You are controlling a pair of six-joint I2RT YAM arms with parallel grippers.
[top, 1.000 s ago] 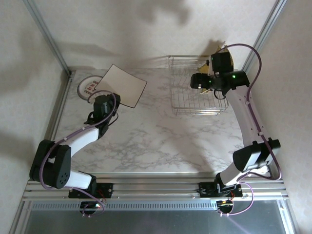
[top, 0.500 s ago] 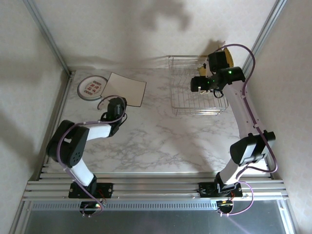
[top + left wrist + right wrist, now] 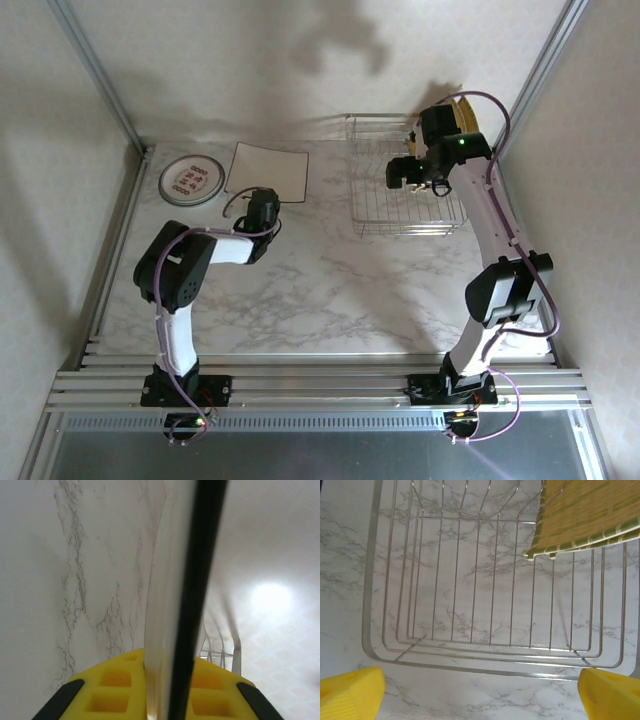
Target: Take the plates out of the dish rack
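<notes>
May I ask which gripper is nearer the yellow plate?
Right. The right gripper hovers over the dish rack near the yellow plate; the left gripper clamps the white plate across the table.

Soft even light, shadows on back wall point(image 3: 330, 45), glare spot and close-up blur in left wrist view

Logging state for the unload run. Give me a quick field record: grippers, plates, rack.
left gripper: shut on the edge of the white square plate, left of the dish rack
right gripper: open, above the dish rack, holding nothing
round plate: flat on the table, far left, beside the white square plate
yellow woven plate: in the dish rack, far right corner
left to unload: yellow woven plate
</notes>
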